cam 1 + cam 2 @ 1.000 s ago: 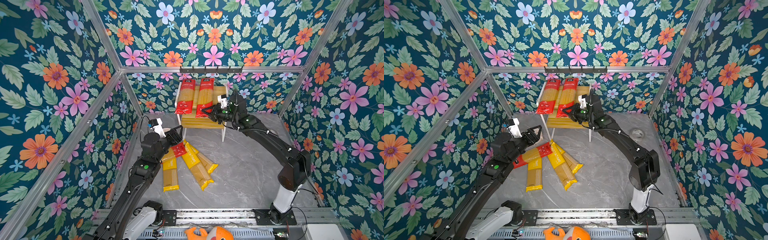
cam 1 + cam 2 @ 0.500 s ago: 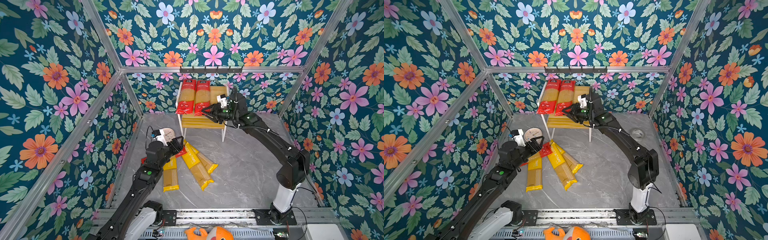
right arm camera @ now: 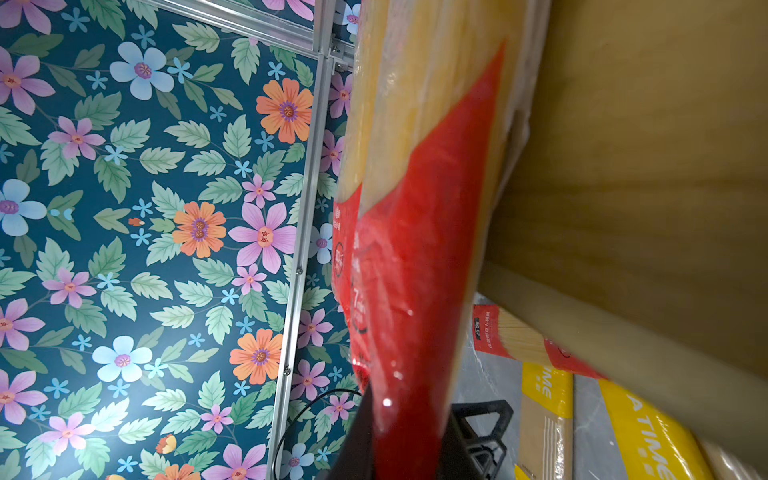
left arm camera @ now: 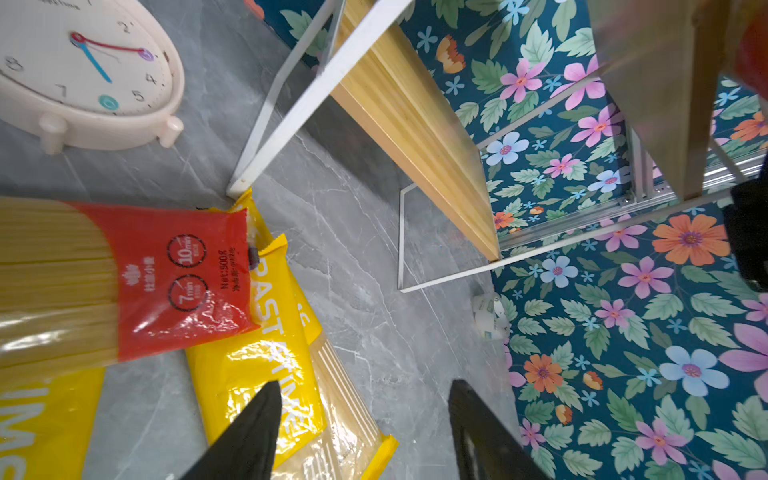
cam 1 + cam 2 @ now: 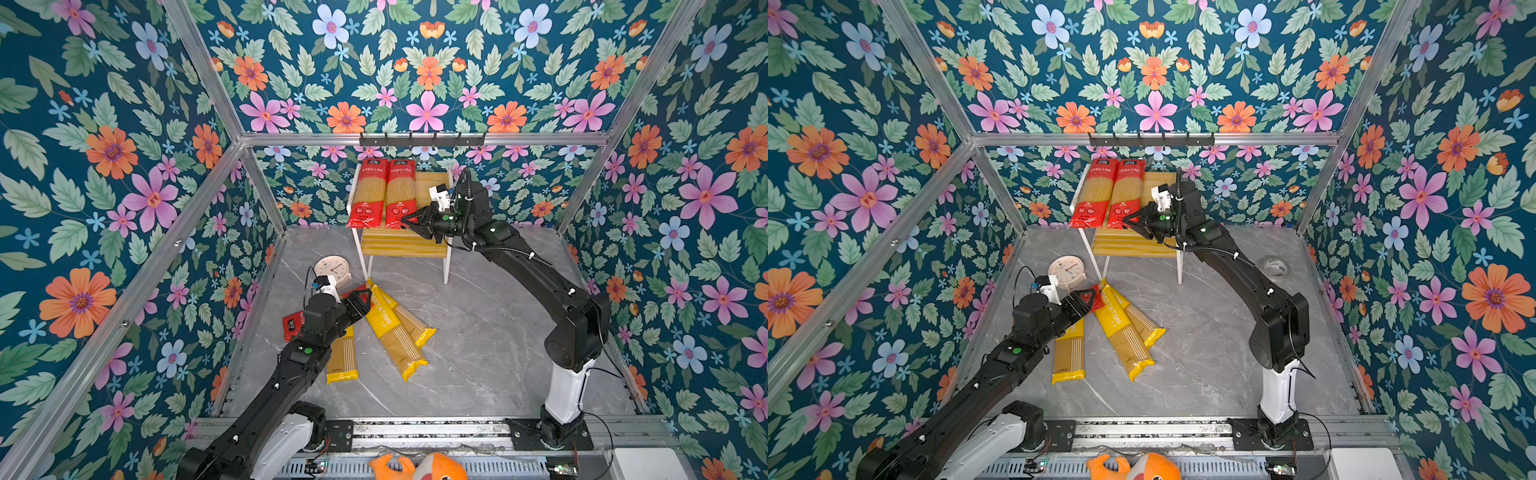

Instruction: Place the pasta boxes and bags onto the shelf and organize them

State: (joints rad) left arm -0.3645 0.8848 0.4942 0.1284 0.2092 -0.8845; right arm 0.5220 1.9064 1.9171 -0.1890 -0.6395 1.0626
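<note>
Red-ended clear spaghetti packet (image 5: 400,191), pinched by right hand (image 5: 408,222) on yellow slatted shelf (image 5: 432,183), wants releasing next; left hand (image 4: 363,386) gapes empty

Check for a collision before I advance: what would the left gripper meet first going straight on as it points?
Left gripper: probably bare table beside the yellow packets, short of the shelf; depth is unclear.
</note>
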